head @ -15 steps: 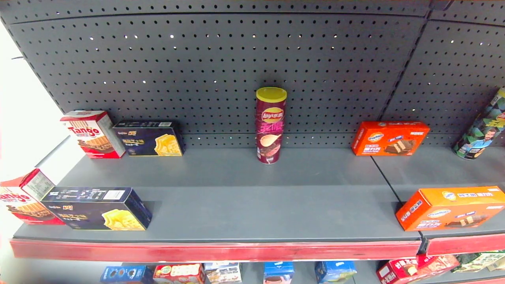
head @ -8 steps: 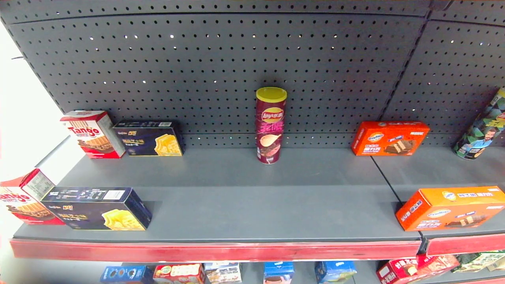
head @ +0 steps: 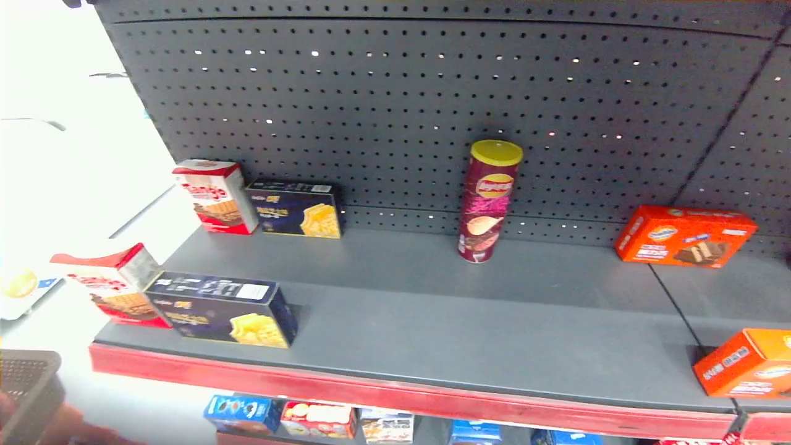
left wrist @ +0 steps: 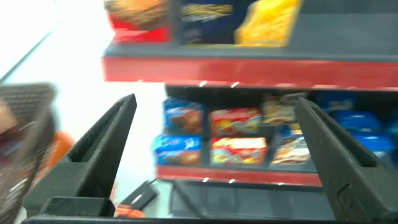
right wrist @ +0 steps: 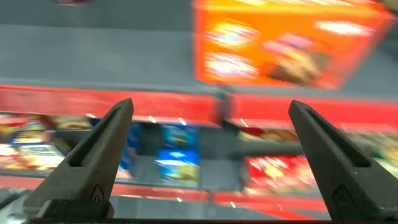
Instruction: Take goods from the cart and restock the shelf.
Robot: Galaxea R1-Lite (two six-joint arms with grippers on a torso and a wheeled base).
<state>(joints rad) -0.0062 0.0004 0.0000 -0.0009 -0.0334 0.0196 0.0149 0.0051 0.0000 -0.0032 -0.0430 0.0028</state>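
A grey shelf deck with a red front edge [head: 395,395] carries a maroon chips can with a yellow lid [head: 488,201] upright at the back. A dark mesh basket [head: 25,380] shows at the lower left and again in the left wrist view [left wrist: 25,124]. My left gripper [left wrist: 214,106] is open and holds nothing, facing the lower shelf's snack packs [left wrist: 239,134]. My right gripper [right wrist: 210,107] is also open and holds nothing, below the red shelf edge [right wrist: 124,99], with an orange box [right wrist: 286,40] on the deck above it.
Red wafer boxes [head: 216,196] [head: 114,284] and dark blue boxes [head: 296,209] [head: 225,309] stand on the deck's left side. Orange boxes [head: 683,236] [head: 748,369] stand on the right. Bare deck [head: 469,327] lies between them. A perforated back panel [head: 432,93] closes the rear.
The whole head view has shifted: the camera has turned left, bringing the basket in at the lower left. The goods on the shelf have not moved.
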